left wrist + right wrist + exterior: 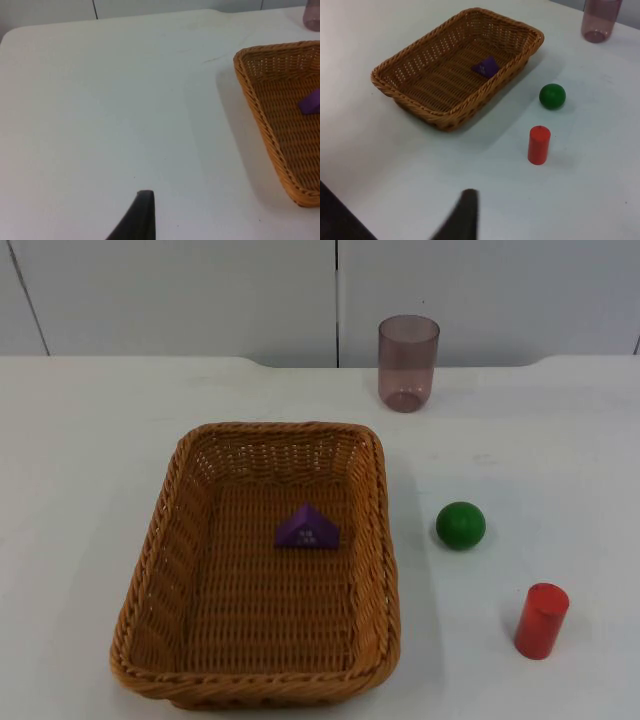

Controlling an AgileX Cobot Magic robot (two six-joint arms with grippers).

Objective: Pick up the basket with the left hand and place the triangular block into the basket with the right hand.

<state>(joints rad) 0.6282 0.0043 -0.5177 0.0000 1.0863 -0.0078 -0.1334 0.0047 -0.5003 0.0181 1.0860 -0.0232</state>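
The triangular block [307, 528], purple, lay on the floor of the wicker basket [160, 540], slightly toward 12 o'clock of its centre. The basket rested flat on the white table [80, 440]. By judgement, the placement step was complete and both arms were waiting clear of the work.

The left gripper [142, 215] hovered over bare table at about 9 o'clock of the basket; the right gripper [465, 215] hovered well apart from the basket, short of the red cylinder [541, 620]. Each wrist view showed a single fingertip, so whether either claw was wide or narrow could not be told.

If a lift were required next, the left gripper would need to close on the near basket wall.

In the top view, the green ball [460, 525] lay at 3 o'clock of the basket, the red cylinder at 4 o'clock and the tinted cup [408, 362] at 1 o'clock. The left wrist view gave two basket corners and part of the block.
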